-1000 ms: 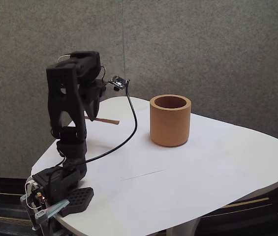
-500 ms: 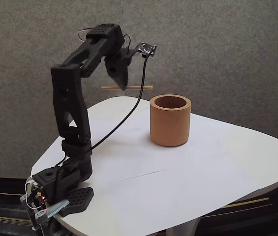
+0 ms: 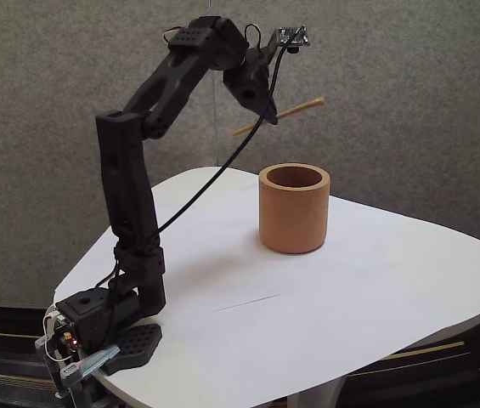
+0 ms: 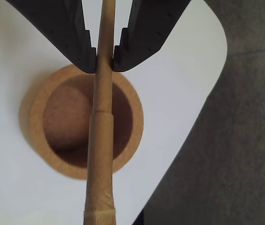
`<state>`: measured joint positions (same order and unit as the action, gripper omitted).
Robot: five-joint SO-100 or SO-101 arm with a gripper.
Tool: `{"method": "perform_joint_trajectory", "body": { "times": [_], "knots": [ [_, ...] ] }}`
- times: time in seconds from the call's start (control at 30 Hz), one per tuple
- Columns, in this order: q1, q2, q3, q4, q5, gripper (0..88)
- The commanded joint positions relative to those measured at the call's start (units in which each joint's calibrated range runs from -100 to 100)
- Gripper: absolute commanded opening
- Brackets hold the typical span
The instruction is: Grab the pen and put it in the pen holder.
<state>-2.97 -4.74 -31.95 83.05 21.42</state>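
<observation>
Lifted higher than half a second ago and carried over the thick-walled orange-tan cork cup (image 3: 294, 208). Black two-finger gripper (image 3: 271, 118) clamped on the thin tan wooden pen (image 3: 284, 115), now tilted. Not yet centred; tip upright next.

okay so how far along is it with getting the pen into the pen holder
Done: the pen is off the table, clamped in the end effector and held high and tilted in the fixed view. In hand: the wrist view puts it above the pen holder, crossing the opening. Left: tip it upright, lower it in, release. The holder looks empty inside.
</observation>
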Motion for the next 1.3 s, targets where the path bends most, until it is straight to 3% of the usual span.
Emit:
{"method": "perform_joint_trajectory", "body": {
  "times": [0.0, 0.4, 0.63, 1.07, 1.27],
  "knots": [
    [2.6, -1.1, -6.9, -0.9, 5.0, 0.7],
    [4.4, -1.1, -8.3, -16.5, 17.0, 0.7],
    [4.4, -1.2, 1.2, -31.1, 23.4, 0.7],
    [3.0, -19.7, 45.4, -53.6, 23.9, 0.7],
    [1.9, -25.5, 56.8, -56.5, 23.9, 0.7]
  ]
}}
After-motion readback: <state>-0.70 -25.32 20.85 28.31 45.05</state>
